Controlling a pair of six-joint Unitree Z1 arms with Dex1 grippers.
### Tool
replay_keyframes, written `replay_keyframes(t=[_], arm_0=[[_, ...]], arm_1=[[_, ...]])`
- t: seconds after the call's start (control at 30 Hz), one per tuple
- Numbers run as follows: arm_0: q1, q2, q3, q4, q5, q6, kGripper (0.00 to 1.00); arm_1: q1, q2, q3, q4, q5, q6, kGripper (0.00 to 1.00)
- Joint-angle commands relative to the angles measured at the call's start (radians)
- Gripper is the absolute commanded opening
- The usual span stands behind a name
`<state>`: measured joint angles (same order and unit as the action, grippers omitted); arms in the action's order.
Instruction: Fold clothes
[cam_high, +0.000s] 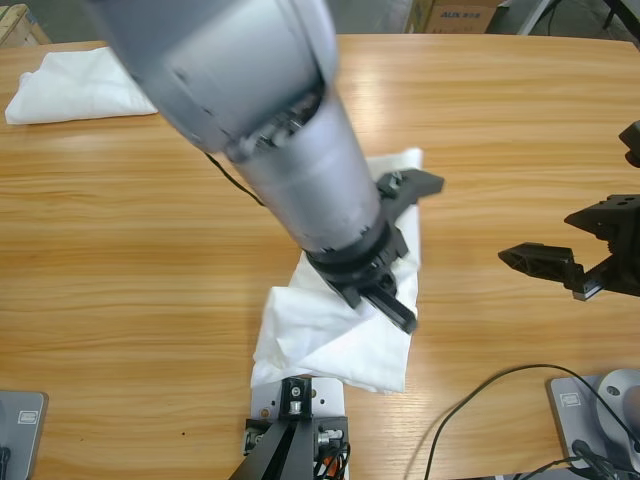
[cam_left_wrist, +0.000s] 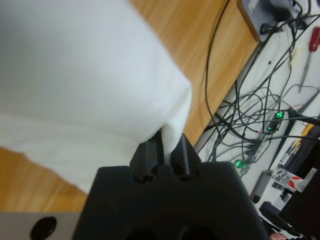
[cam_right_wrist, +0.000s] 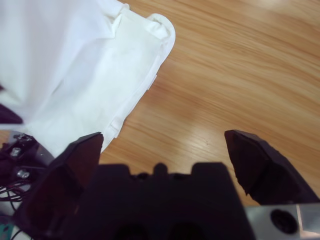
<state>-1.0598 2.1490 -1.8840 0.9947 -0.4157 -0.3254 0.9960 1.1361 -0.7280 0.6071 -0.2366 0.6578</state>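
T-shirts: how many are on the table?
2. One T-shirt lies near the front middle, pinched by the left gripper. Another sits folded at the far left corner. The arm may hide more.

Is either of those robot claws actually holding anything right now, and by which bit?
The left gripper pinches a fold at the edge of the white T-shirt. The right gripper is open over bare table, holding nothing.

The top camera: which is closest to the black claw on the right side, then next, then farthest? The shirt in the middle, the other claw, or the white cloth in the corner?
From the right gripper:
1. Left gripper, pinching the middle shirt.
2. Middle shirt, about equally near; too close to call.
3. Folded white cloth, far upper-left corner.
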Motion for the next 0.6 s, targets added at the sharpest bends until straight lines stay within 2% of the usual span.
replay_keyframes(t=[0.03, 0.3, 0.47, 0.6], arm_0=[[-0.024, 0.124, -0.034, 0.002, -0.024, 0.008, 0.000], [0.023, 0.121, -0.088, 0.001, 0.111, -0.069, 0.000], [0.034, 0.146, -0.152, 0.002, 0.110, -0.088, 0.000], [0.024, 0.160, -0.148, 0.007, 0.094, -0.085, 0.000]], arm_1=[[0.012, -0.016, 0.033, 0.020, 0.041, -0.026, 1.000], [0.043, -0.018, 0.037, 0.036, 0.054, -0.024, 1.000], [0.047, -0.022, 0.041, 0.036, 0.053, -0.020, 1.000], [0.047, -0.022, 0.041, 0.036, 0.053, -0.020, 1.000]])
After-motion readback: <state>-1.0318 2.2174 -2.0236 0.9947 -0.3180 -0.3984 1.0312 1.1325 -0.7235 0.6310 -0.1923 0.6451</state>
